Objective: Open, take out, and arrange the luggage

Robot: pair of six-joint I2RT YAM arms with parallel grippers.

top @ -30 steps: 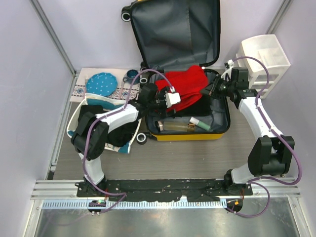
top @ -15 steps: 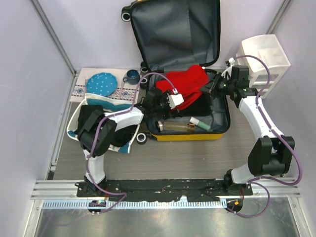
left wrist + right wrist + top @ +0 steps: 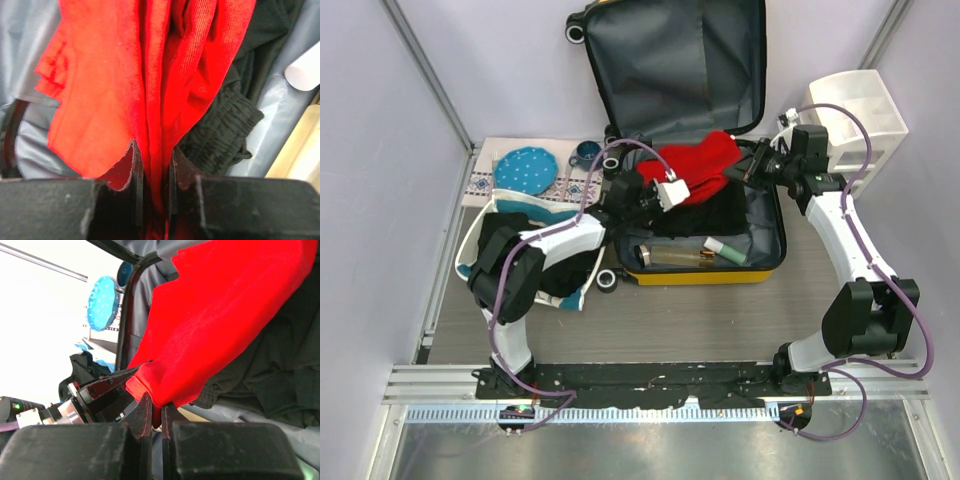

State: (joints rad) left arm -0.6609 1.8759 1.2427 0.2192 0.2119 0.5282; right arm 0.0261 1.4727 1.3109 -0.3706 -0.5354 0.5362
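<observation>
The yellow luggage (image 3: 700,277) lies open on the table, its grey-lined lid (image 3: 680,60) standing up at the back. A red garment (image 3: 705,165) is held above the black clothes (image 3: 715,215) inside it. My left gripper (image 3: 663,190) is shut on the garment's left end; in the left wrist view the red garment (image 3: 100,75) is pinched between the jaws of that gripper (image 3: 154,155). My right gripper (image 3: 748,172) is shut on the right end, and the right wrist view shows a fold of the red garment (image 3: 225,315) clamped in that gripper (image 3: 156,412).
A clear bottle (image 3: 675,255) and a green-capped tube (image 3: 725,247) lie in the luggage's front part. A white drawer unit (image 3: 855,115) stands at the right. A blue plate (image 3: 525,170) and a cup (image 3: 587,153) sit on a mat at the left, near a basket of dark clothes (image 3: 555,275).
My left gripper has closed on the red garment's left end. The right gripper, holding the other end throughout, has shifted slightly up and back.
</observation>
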